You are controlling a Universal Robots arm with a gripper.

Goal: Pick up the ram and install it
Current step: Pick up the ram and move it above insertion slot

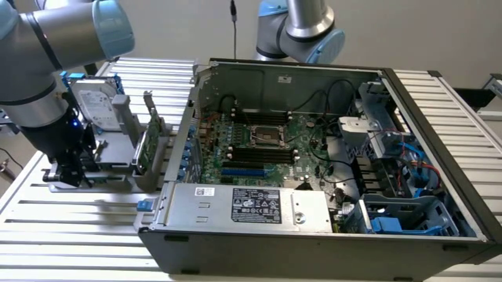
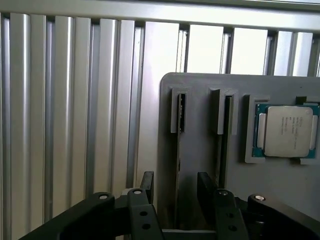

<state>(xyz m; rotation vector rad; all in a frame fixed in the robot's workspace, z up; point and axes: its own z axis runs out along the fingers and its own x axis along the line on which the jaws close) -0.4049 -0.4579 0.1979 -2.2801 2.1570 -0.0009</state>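
clearly spread open at the gripper (image 2: 176, 184), clasping nothing. straddling the ram (image 2: 180, 114) with 2 black fingers (image 2: 148, 186), 1 to each side, a gap left on both faces. as for the ram: kept upright on its long edge in a narrow slot of the grey holder (image 2: 200, 85), seen edge-on as a thin dark strip, probably to leave the 2 flat faces free for a pinch from above. lined up with the slot rather than across it, so as to close on the broad faces and not the thin ends. just beside, a 2nd slot of the same kind, contents not clear. further along the holder, a cpu (image 2: 286, 131) laid flat in a square recess, well apart from the fingers. under all that, a slatted aluminium table (image 2: 75, 125).

in the exterior view, low over the holder at the exterior view's left, with a silver hard drive (image 1: 96, 106) and a green expansion card (image 1: 149, 144) standing upright in the same fixture, near but untouched. to the exterior view's right, an open computer case (image 1: 414, 111) lying on its side, panel off, presumably to give reach from above to the dark memory slots (image 1: 263, 154) on the motherboard (image 1: 235, 126). not yet lifted, not yet installed, by the look of it.
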